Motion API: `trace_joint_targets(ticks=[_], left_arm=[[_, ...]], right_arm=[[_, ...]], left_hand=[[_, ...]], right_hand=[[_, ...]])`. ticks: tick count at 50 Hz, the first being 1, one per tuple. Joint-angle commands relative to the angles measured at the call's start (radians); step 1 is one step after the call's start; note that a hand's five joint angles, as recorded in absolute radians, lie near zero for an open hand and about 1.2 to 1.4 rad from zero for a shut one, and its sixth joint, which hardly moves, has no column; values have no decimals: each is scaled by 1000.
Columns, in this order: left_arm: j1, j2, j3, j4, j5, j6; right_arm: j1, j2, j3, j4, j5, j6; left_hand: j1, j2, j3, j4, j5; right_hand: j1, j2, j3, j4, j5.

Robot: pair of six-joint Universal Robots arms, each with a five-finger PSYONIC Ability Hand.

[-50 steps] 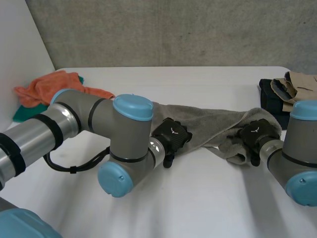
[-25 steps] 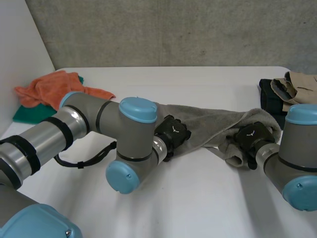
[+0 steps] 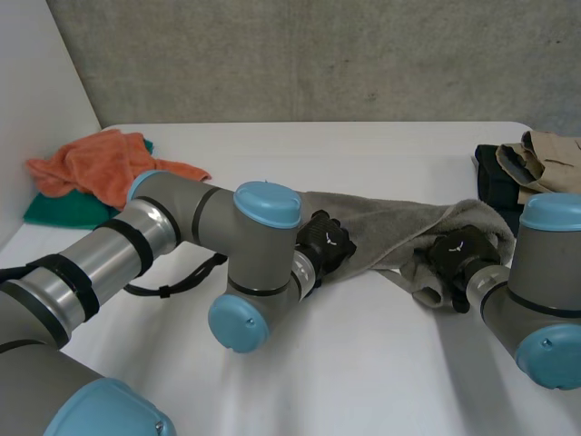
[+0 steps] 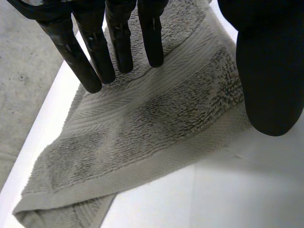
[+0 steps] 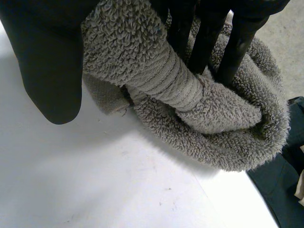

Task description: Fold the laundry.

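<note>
Soft, even light is brightening the white table, which is glaring at five o'clock of the grey towel in the left wrist view. The towel is casting a faint, soft-edged shadow along its seven o'clock edge in the right wrist view. The concrete wall is looking dimmer.

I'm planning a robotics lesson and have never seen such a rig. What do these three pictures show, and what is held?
It is a robot with two arms, each ending in a black hand. One picture looks down from between the arms; the other two come from cameras on each wrist. On the white table lies a grey towel. The left hand rests straight fingers on it; the right hand grips its bunched end. An orange cloth and dark clothes lie aside.
</note>
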Motion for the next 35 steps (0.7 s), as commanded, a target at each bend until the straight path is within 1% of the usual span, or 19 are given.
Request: trace_joint_targets(ticks=[1,7,10,11,12,13,14,19,23,24,27,28,31,32,35], left_arm=[[14,-27,55,3,-8,20],[27,-29,70,7,-8,16],[31,-29,70,20,-5,19],[33,-29,69,30,-3,23],[31,-29,69,35,-2,23],[31,-28,70,47,0,16],[33,-26,70,52,1,16],[34,12,70,121,-17,3],[39,124,14,116,-39,-47],[51,196,-29,119,-43,-81],[79,313,-110,141,-37,-128],[106,392,-171,159,-33,-151],[149,520,-261,184,-25,-182],[172,587,-310,193,-19,-191],[209,675,-383,205,-7,-195]], right_arm=[[0,-2,1,0,0,-3],[0,-2,1,0,0,-5],[2,-2,-1,1,2,-6],[4,-3,1,0,3,-6],[4,-3,1,0,3,-6],[5,-3,1,0,5,-6],[5,-3,1,0,5,-6],[2,-17,-7,1,8,-6],[-3,-46,-21,14,8,0],[-9,-64,-24,27,3,3],[-19,-97,-30,63,-5,12],[-23,-118,-36,101,-21,13],[-29,-149,-48,162,-57,9],[-32,-173,-59,213,-101,-6],[-32,-210,-67,280,-196,-46]], left_hand=[[142,127,131,122,122],[198,183,186,178,178],[280,264,268,260,260],[437,422,426,417,417],[547,531,535,526,526],[806,791,795,786,786],[957,942,945,937,937],[961,946,949,941,941],[961,946,949,941,941],[961,946,949,941,941],[961,946,949,941,941],[961,946,949,941,941],[961,946,949,941,941],[961,946,949,941,941],[961,946,949,941,941]], right_hand=[[57,66,63,70,74],[57,66,63,70,74],[57,66,63,70,74],[57,66,63,70,74],[57,66,63,70,74],[57,66,63,70,74],[57,66,63,70,74],[75,84,80,88,91],[84,93,89,97,100],[84,93,89,97,100],[93,101,98,106,109],[98,107,104,111,115],[113,122,118,126,130],[99,107,104,112,115],[-39,-30,-33,-26,-22]])
